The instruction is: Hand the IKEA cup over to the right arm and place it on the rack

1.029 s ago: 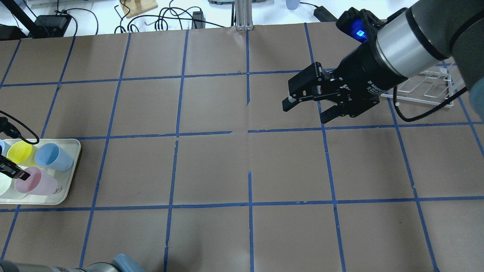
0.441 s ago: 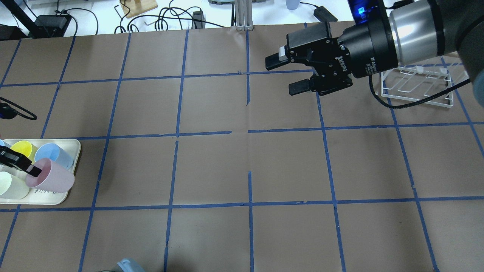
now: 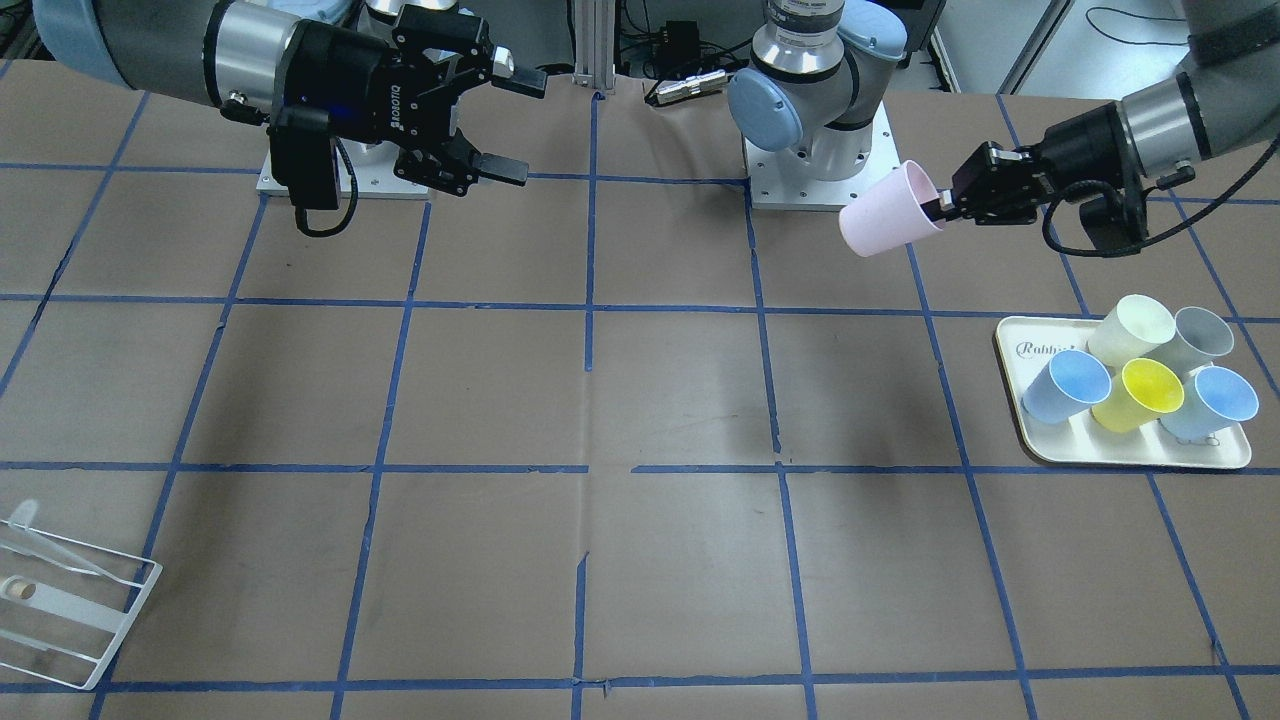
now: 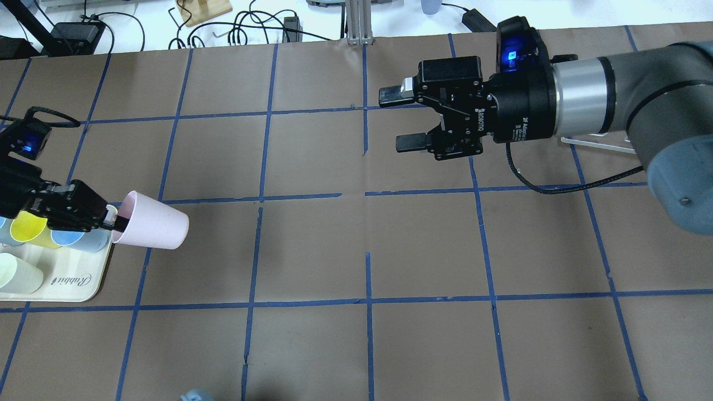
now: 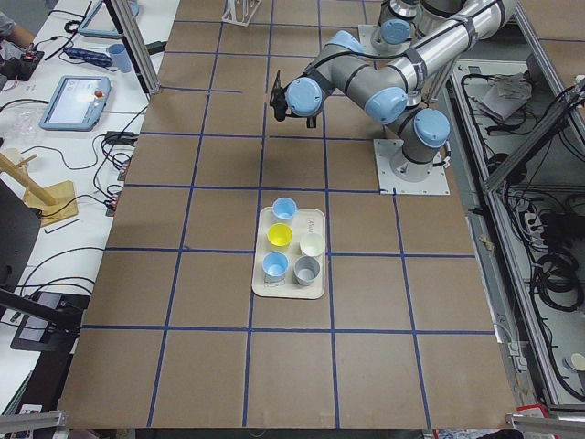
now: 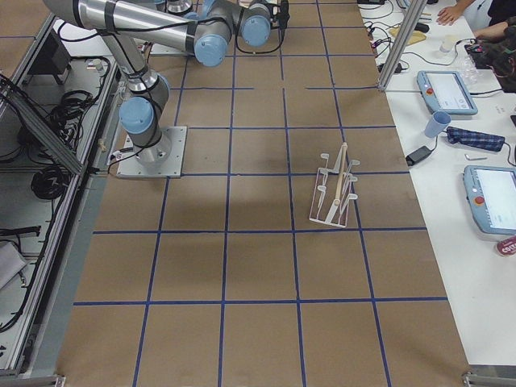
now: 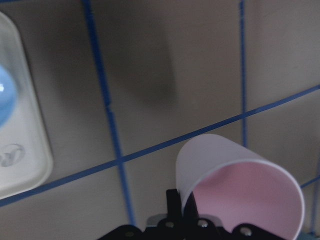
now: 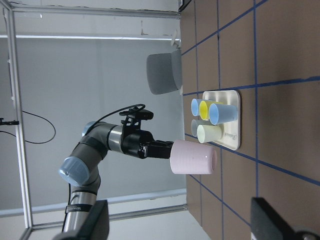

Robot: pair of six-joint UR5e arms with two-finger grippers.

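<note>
1. Left gripper [image 4: 114,223] is clamped on the rim of the IKEA cup [image 4: 150,225], with one finger inside the mouth and the other on the outer wall.
2. The pale pink cup lies on its side in the air. Its mouth faces the gripper and its narrower base points towards the middle of the table [image 4: 312,245].
3. In the overhead view the cup hangs just past the edge of the cream tray [image 4: 83,287], clear of it and not touching the table.
4. Five other cups [image 3: 1140,390] stand on the tray: two light blue, one yellow, one cream and one grey.
5. The right gripper [image 4: 396,118] is held level above the table with its fingers spread wide and nothing between them. It points towards the cup's side of the table and is well apart from the cup.
6. The white wire rack [image 6: 334,189] sits on the table at the robot's right end, with no cup on it. In the overhead view the right arm [image 4: 613,100] hides most of it.
</note>
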